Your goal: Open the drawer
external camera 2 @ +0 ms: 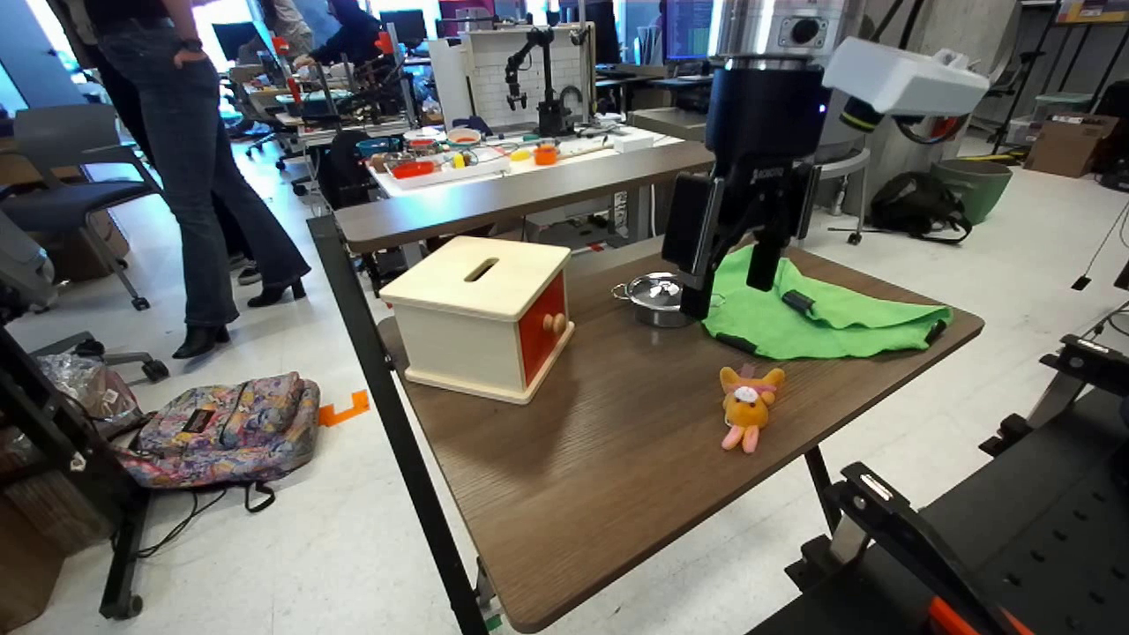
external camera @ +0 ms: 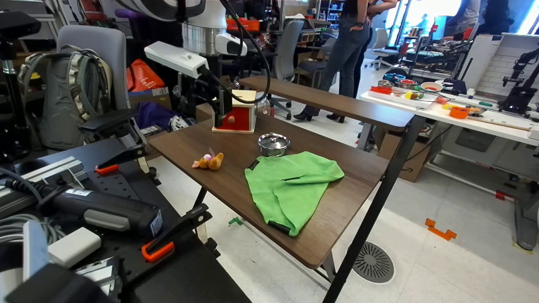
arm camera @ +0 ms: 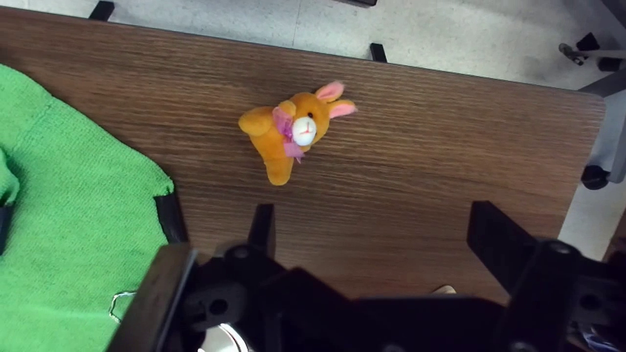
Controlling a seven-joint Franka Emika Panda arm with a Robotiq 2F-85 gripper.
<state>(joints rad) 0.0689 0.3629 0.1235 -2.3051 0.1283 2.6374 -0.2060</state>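
Drawer (external camera 2: 538,337) sits closed in a wooden box (external camera 2: 466,342) near an edge of the tabletop (external camera 2: 600,476), its upright red front pointing between plush rabbit (external camera 2: 747,407) and lidded pot (external camera 2: 651,298), long axis hidden inside, the fingers (external camera 2: 764,265) hanging wide apart.

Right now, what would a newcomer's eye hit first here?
Probably the bright green cloth, rumpled on the brown table beside the round lidded metal pot. Then the orange plush rabbit near the table's edge, and the closed red drawer in the pale wooden box; the open black gripper hangs above the table.
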